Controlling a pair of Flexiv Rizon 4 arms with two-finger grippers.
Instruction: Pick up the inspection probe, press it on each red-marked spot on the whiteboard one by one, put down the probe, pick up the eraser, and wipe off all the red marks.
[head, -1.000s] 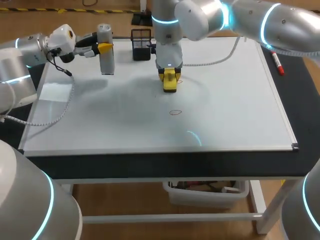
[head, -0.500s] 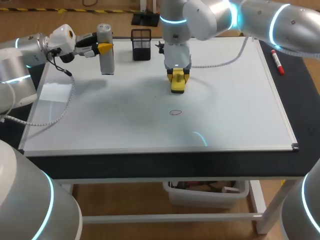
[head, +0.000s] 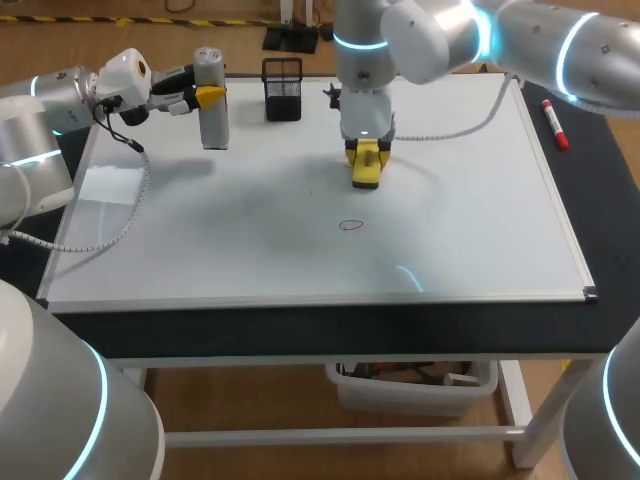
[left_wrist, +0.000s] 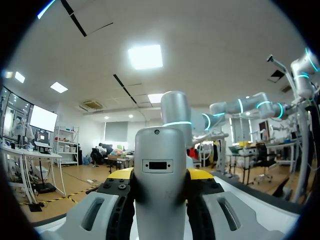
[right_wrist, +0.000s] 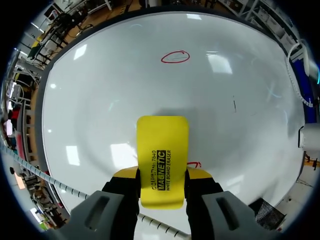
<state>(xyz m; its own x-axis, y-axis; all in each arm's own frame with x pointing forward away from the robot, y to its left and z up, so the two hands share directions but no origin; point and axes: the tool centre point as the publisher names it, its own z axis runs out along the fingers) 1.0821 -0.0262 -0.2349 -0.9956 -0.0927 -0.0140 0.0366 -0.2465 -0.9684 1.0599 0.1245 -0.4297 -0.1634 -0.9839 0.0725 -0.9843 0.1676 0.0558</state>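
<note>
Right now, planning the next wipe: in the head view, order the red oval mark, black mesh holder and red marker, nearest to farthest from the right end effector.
1. Red oval mark, on the whiteboard, toward the front edge from the right end effector.
2. Black mesh holder, at the back edge, leftward.
3. Red marker, beside the whiteboard's right edge.

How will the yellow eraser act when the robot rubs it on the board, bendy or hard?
Probably hard: the eraser looks like a straight, flat block in the right gripper. Likely light, being no bigger than the gripper holding it. It should slide easily, since the whiteboard looks glossy.
</note>
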